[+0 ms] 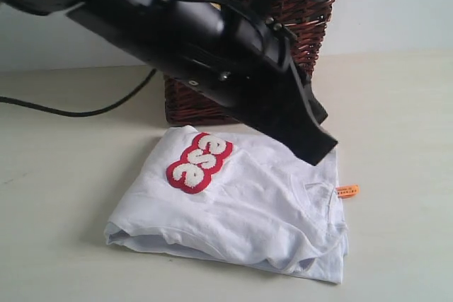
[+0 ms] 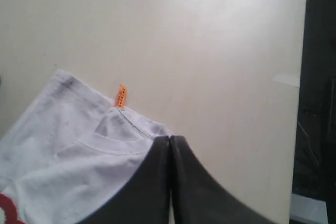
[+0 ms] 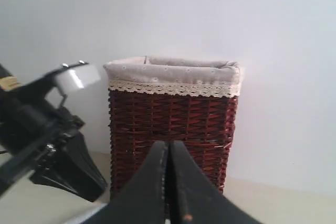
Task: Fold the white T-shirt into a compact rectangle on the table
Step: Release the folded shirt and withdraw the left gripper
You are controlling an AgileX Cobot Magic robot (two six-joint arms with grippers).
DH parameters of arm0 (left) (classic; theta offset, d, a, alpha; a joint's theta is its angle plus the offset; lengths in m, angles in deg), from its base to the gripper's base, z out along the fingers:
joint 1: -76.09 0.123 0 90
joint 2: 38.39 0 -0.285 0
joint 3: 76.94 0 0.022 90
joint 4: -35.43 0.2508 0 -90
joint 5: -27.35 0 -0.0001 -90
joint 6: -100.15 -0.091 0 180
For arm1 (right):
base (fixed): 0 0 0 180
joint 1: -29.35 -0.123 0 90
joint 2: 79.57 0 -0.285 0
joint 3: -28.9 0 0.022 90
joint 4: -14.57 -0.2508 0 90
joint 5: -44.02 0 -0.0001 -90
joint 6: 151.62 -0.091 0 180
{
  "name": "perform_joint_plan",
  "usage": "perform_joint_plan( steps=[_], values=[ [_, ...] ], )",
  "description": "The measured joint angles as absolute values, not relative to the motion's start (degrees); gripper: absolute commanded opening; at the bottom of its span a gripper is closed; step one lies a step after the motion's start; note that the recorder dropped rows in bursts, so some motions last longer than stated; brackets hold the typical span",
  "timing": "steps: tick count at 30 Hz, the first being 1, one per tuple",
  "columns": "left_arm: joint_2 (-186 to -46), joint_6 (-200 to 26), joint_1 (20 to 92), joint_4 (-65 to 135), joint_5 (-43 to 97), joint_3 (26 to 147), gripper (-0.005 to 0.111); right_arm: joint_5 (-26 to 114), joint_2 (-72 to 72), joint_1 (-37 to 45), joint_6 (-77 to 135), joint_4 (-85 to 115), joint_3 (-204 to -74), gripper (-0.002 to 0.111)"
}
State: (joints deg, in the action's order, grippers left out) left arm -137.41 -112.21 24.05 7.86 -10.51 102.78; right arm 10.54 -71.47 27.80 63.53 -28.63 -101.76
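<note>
ext: low, near | Lw: down, shirt | Rw: level, basket

Exterior: left arm hides most of the basket, its rim cut by the top edge | tag print too small to read | Left wrist: shirt cut by frame edges, collar partly behind left gripper | Right wrist: basket foot hidden behind right gripper

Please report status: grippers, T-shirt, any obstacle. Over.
Left gripper shut, over collar edge of the white T-shirt. Right gripper shut, facing the wicker basket. T-shirt lies folded on the table. Basket close behind it.
</note>
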Motion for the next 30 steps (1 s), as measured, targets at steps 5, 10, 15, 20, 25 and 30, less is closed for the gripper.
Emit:
perform_joint_plan(
  steps=[5,10,15,20,25,30],
  values=[
    [-128.2,-111.1,24.1,7.9,-2.0,94.2,0.000,20.3,-71.5,27.8,61.7,-29.2,-99.2,0.000],
    [-118.6,-110.0,24.1,7.8,7.1,85.0,0.000,34.2,-71.6,27.8,59.7,-29.9,-95.0,0.000],
    [-109.1,-109.8,24.1,7.8,15.7,76.6,0.000,37.0,-71.6,27.8,58.2,-30.3,-91.4,0.000],
    [-96.3,-109.8,24.1,7.8,25.4,67.2,0.000,37.9,-71.6,27.8,57.3,-30.4,-90.6,0.000],
    [-81.3,-109.7,24.1,8.0,29.5,57.8,0.000,37.9,-71.6,27.8,57.3,-30.4,-90.6,0.000],
    [-68.4,-108.7,24.1,8.0,29.9,50.5,0.000,36.8,-71.6,27.8,57.3,-30.6,-90.6,0.000]
  ],
)
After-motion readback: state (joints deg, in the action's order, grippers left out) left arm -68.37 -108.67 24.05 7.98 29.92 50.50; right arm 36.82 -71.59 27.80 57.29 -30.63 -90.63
